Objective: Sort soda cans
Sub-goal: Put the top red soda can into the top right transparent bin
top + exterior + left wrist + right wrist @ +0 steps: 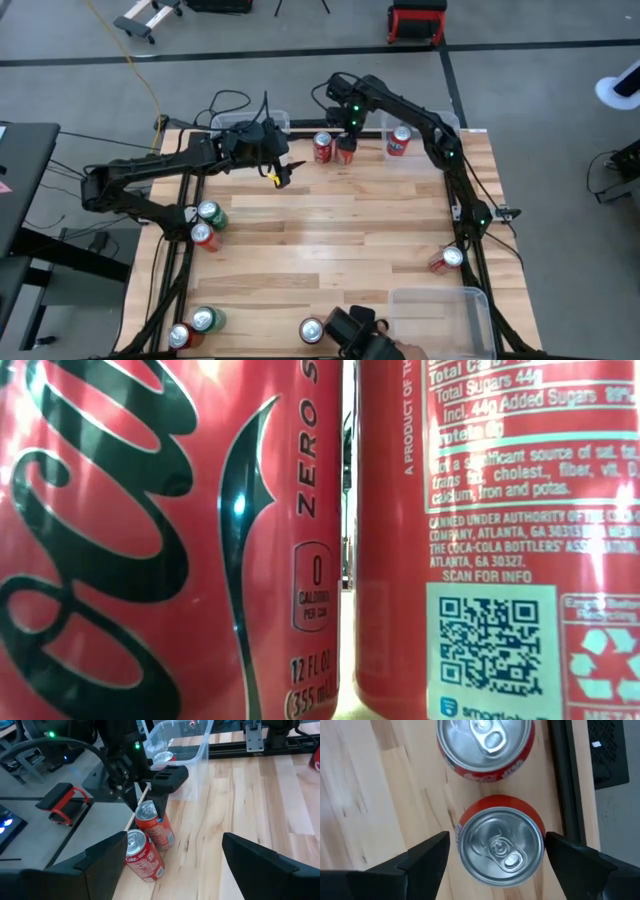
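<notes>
Jaws wide on right gripper (496, 852), dropped straight over red can (500, 845) at far edge of table (330, 225), one finger each side, not yet touching as far as visible. Second red can (485, 747) just beside it, small gap between, so little room for finger on that side. Both upright, close to clear bin (177, 742) at far-left corner. Thin aluminium, stiff end-on but prob. dents if squeezed hard mid-wall; smooth glossy paint, likely slippery; can't tell full or empty, tabs look unopened so prob. heavy-ish. Best hold judged: across body, mid-height or a bit above, moderate squeeze, lift vertical. Silver tops w/ pull tabs, rolled rims, round bodies. Outward from that pair: another red can (399, 142) along far edge to right; green can (211, 214) + red one at left side; red can (446, 260) standing upright at right side; three more at near edge incl. one green. Second clear bin (480, 310) at near-right corner. Left gripper (280, 172) also spread wide, empty, hovering just left of the pair. Tabletop pale wood planks, matte.
</notes>
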Action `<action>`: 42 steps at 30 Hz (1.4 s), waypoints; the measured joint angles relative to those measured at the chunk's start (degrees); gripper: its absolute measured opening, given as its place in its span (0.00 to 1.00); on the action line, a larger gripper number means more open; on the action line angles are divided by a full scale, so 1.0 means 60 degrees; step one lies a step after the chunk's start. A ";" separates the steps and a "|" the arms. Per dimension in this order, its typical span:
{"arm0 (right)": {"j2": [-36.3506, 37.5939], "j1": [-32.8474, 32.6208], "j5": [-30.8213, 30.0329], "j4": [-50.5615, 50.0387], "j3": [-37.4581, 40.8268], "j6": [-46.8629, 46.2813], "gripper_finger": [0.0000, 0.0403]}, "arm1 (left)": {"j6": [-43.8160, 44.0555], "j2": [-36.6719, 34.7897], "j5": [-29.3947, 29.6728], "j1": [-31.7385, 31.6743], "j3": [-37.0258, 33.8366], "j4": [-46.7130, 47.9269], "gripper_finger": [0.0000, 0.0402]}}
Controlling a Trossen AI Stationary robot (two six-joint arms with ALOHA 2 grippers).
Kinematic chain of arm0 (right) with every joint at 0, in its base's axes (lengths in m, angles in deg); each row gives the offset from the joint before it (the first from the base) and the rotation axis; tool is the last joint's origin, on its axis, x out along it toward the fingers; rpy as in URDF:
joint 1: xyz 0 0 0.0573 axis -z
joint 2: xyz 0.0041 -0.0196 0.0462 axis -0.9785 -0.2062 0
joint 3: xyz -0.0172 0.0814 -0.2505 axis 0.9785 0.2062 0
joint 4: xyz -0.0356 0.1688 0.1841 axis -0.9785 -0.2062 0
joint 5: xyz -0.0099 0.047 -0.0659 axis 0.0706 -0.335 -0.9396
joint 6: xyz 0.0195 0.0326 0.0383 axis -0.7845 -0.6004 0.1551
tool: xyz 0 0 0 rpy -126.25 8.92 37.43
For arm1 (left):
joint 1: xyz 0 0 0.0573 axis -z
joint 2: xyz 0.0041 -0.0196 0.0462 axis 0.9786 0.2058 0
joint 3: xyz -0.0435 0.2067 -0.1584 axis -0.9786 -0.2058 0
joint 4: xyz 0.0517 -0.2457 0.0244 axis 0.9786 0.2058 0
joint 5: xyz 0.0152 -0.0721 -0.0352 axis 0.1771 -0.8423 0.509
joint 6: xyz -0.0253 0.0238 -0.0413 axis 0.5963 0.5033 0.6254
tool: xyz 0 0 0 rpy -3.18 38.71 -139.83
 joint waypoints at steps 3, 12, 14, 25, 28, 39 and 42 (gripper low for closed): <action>0.0000 -0.0072 0.0017 0.0033 0.0000 -0.0232 0.86 | 0.0000 0.0000 0.0004 0.0000 0.0000 0.0000 0.80; -0.0076 -0.0073 0.0011 0.0275 0.0000 -0.1674 0.86 | 0.0118 0.0004 0.0004 0.0000 0.0000 0.0007 0.80; -0.0143 -0.0062 -0.0037 0.0163 0.0003 -0.1847 0.86 | 0.0157 0.0004 0.0004 0.0000 0.0000 0.0031 0.80; -0.0357 -0.0185 -0.0354 0.0326 -0.0011 -0.2372 0.81 | 0.0226 0.0004 0.0004 0.0000 0.0000 0.0157 0.80; -0.0350 -0.0175 -0.0354 0.0169 -0.0016 -0.2369 0.75 | 0.0226 0.0004 0.0004 0.0000 0.0000 0.0160 0.80; -0.0390 -0.0220 -0.0444 0.0024 -0.0025 -0.2339 0.68 | 0.0226 0.0004 0.0004 0.0000 0.0000 0.0106 0.80; -0.0403 -0.0264 -0.0512 0.0153 -0.0018 -0.2476 0.73 | 0.0244 0.0004 0.0004 0.0000 0.0000 0.0140 0.80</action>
